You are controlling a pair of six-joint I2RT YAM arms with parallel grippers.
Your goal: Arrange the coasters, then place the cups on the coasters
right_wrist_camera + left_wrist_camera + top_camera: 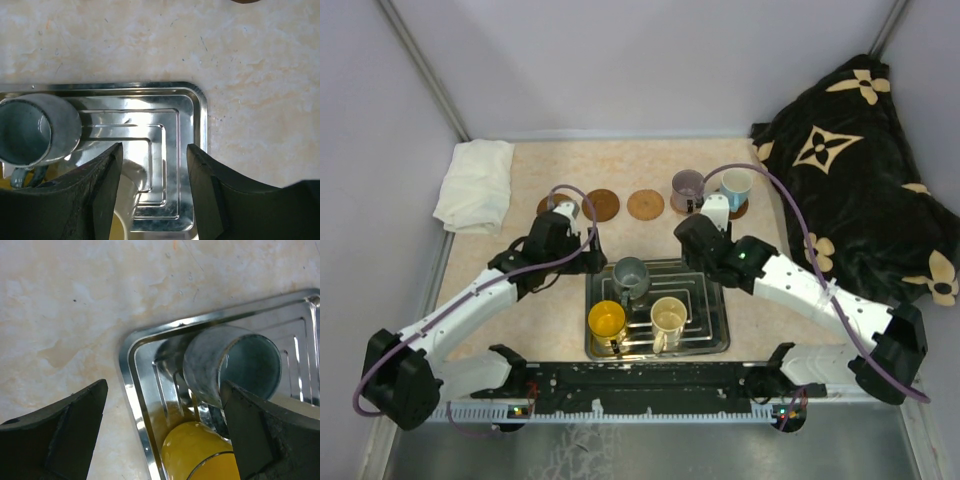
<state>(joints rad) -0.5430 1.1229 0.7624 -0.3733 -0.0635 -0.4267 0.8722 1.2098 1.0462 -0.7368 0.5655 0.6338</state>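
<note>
table (520,335): a big pale stone-look top. Everything sits on it.
metal tray (705,340): a shiny ridged tray, near the middle of the table. Three cups are in it.
cups in the tray: the grey cup (630,276) is at the far left corner. The orange-yellow cup (607,321) is near and left. The cream cup (669,318) is near and right.
cups already out: the purple cup (687,186) and the light blue cup (736,187) stand far and right, each on a coaster.
coasters (646,204): a row of brown round discs along the far side. I think three are free for cups: the middle one, one (603,205) to its left, and one (548,207) partly hidden behind the left arm.
left gripper (162,432): its fingers are spread as wide as they go and hold nothing. It hangs over the tray's far left corner. One finger looks close beside the grey cup (227,365), but I cannot tell if it touches.
right gripper (154,165): its fingers are about half spread and hold nothing. It hangs over the tray's far right corner, with the grey cup (35,130) off to one side.
step now: I think two cups are done, and the grey cup is being reached for.
next move: the left gripper should go down around the grey cup, squeeze it, lift it, and set it on a free coaster.
</note>
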